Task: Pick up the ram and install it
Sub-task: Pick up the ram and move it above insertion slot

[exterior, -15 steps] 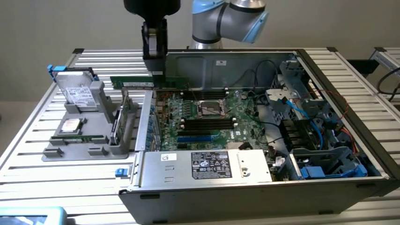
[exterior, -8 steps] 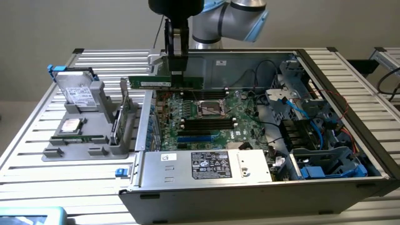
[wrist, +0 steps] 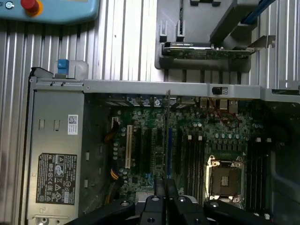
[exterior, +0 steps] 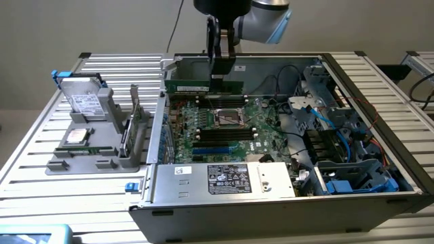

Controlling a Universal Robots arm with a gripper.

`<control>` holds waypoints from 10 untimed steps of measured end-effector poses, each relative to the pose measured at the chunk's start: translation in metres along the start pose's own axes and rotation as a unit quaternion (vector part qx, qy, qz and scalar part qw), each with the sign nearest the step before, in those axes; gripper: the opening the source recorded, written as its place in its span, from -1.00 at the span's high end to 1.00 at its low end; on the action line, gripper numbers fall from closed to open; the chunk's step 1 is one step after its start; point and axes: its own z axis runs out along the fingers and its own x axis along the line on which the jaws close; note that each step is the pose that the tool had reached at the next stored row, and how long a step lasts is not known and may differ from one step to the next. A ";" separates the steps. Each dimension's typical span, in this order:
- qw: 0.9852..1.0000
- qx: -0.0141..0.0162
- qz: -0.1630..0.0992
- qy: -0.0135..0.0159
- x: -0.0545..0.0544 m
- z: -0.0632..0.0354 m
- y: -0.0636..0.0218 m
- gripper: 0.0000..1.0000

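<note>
While the arm hangs over an open computer case (exterior: pixel 271 213), its claw (exterior: pixel 218 79) is closed narrow on the top edge of the ram (exterior: pixel 193 88). The ram is a thin green stick held level over the far end of the motherboard (exterior: pixel 224 129). From the wrist, the ram (wrist: pixel 167 136) shows edge-on as a thin line running out from the claw (wrist: pixel 165 185) over the slots. On the surface (exterior: pixel 34 173) at the exterior view's left, a grey rack (exterior: pixel 101 162) holds a hard drive (exterior: pixel 85 99).

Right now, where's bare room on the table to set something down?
Bare slats of the aluminium table between the grey parts holder and the teal box; also beyond the silver hard drive. Crowded: the open computer case, especially its cabled side on the exterior view's right.
</note>
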 end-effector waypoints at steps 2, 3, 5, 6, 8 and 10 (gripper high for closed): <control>1.000 0.000 0.000 0.001 -0.006 0.0003 -0.0065 0.74; 1.000 0.000 0.000 0.001 -0.009 0.0006 -0.0094 0.74; 1.000 0.002 0.000 0.002 -0.016 0.0008 -0.0133 0.74; 1.000 0.004 0.000 0.002 -0.019 0.0009 -0.0149 0.74; 1.000 0.008 0.000 0.002 -0.026 0.0010 -0.0181 0.74; 1.000 0.012 0.000 0.002 -0.033 0.0012 -0.0212 0.74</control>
